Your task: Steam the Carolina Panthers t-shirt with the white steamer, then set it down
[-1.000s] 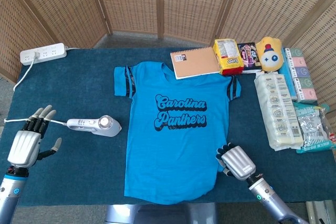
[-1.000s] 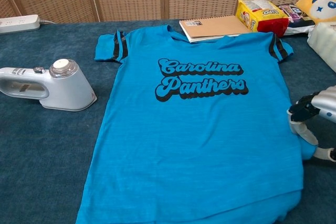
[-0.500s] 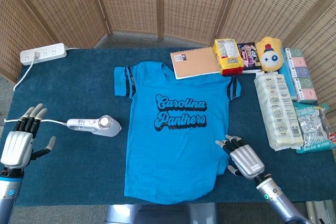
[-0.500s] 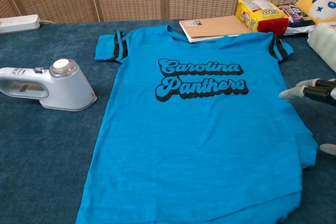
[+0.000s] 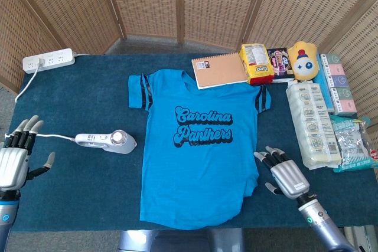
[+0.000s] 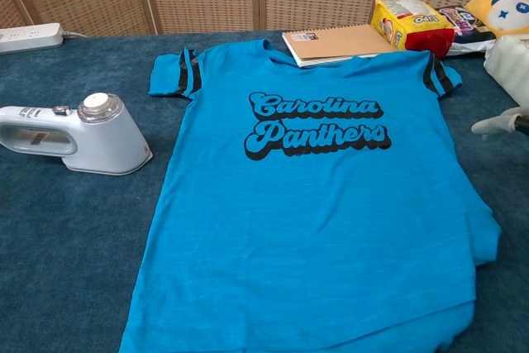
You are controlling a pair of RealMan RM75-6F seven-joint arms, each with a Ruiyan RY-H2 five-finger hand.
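A blue t-shirt (image 5: 198, 146) (image 6: 318, 204) printed "Carolina Panthers" lies flat on the dark blue table cover. The white steamer (image 5: 106, 141) (image 6: 78, 136) lies on the cover left of the shirt, its cord running left. My left hand (image 5: 16, 157) hovers at the table's left edge with fingers spread, holding nothing, left of the steamer. My right hand (image 5: 284, 172) is open beside the shirt's lower right hem, apart from the cloth; only a fingertip (image 6: 494, 125) of it shows at the right edge of the chest view.
A spiral notebook (image 5: 220, 69), a yellow snack bag (image 5: 256, 63) and a yellow plush (image 5: 303, 60) lie behind the shirt. Packaged goods (image 5: 316, 123) line the right side. A white power strip (image 5: 48, 60) sits at the far left corner.
My right hand let go of the shirt's lower right hem, opened and drew back to the right. My left hand slid left and away from the steamer.
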